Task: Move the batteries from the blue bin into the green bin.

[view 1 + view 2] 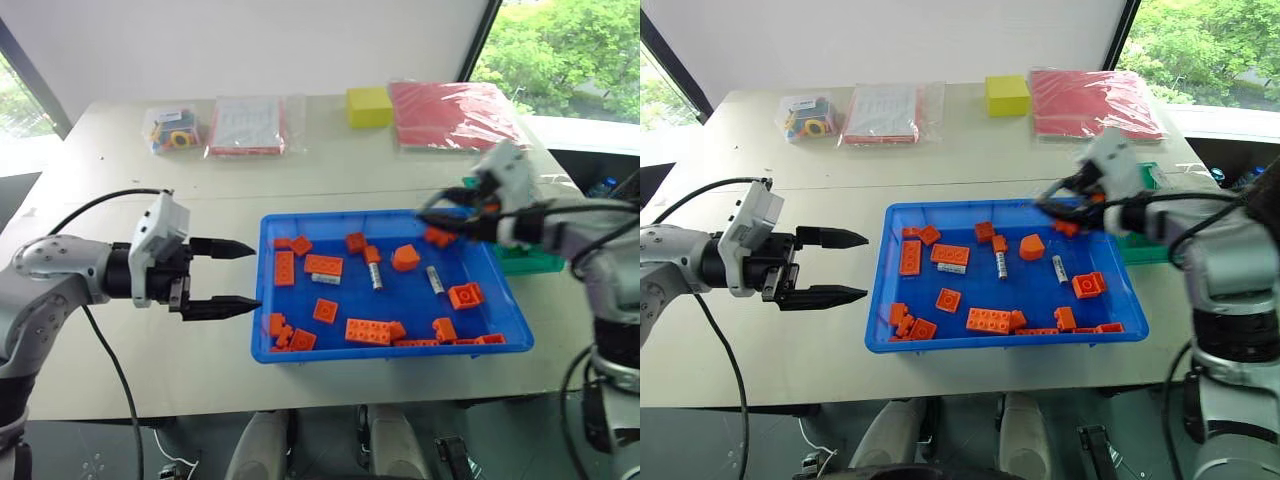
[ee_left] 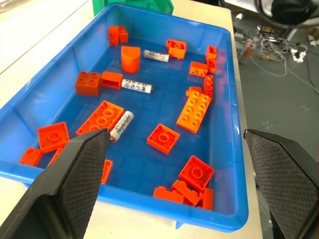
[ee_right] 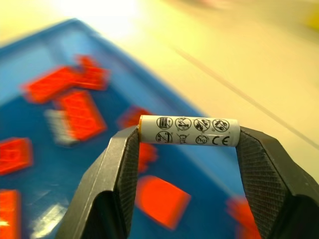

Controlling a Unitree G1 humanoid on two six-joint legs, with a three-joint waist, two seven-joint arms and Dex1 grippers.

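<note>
We note the left gripper (image 1: pixel 238 277), its two black textured fingers spread wide and empty, level just beside the left rim of the large shallow bright-blue plastic bin (image 1: pixel 262 300), where three silver-grey cylindrical batteries (image 2: pixel 136 85) lie among scattered studded orange plastic bricks (image 1: pixel 323 264). Over the bin's far right corner the right gripper (image 3: pixel 188 134) pinches one printed white battery (image 3: pixel 188 130) end to end. We see the small green plastic bin (image 1: pixel 530 262) just beyond that arm, largely masked by it.
</note>
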